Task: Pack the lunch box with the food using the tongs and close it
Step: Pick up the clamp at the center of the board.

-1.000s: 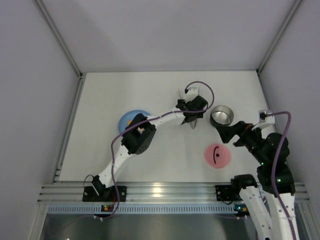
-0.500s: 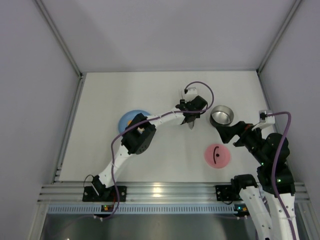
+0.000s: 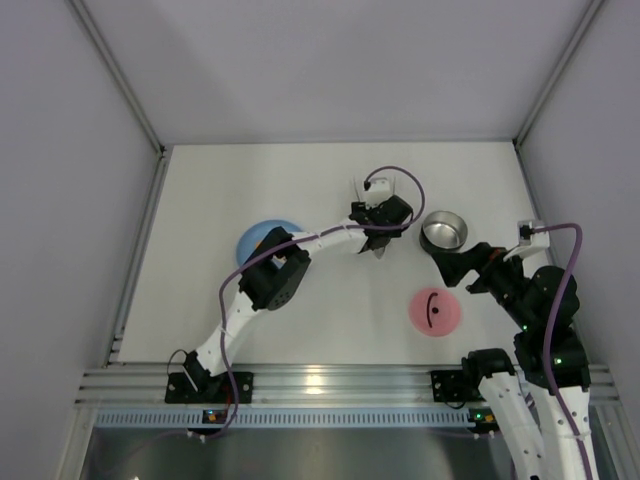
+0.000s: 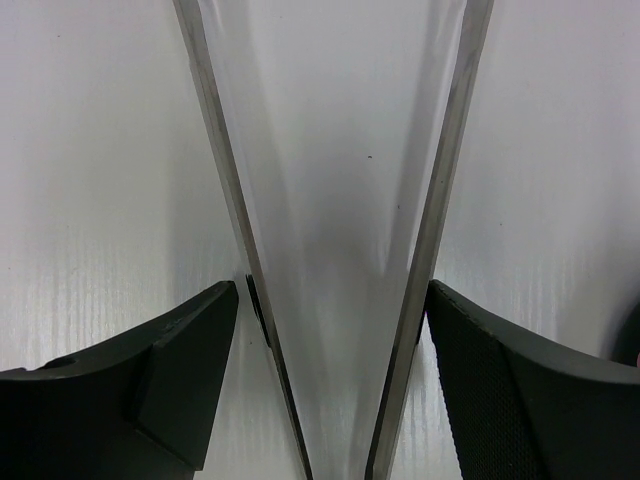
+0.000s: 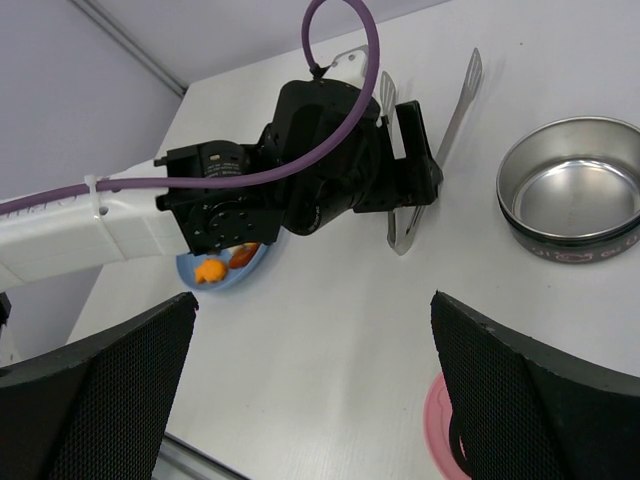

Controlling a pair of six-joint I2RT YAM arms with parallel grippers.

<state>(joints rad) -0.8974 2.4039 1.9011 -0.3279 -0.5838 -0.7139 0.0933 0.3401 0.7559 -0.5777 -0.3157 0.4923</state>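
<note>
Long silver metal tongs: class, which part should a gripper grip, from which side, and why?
Grip across both slim arms near the joined end, coming down from above. The long silver metal tongs lie on the white table with their V narrow there, so the left gripper spans both arms and a squeeze should close the tips.

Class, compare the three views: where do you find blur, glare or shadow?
Left wrist: the tongs look soft, grey shadow between their arms. Right wrist: glare inside the lunch box, own fingers dark. Top external: even light, glare on the rail.
</note>
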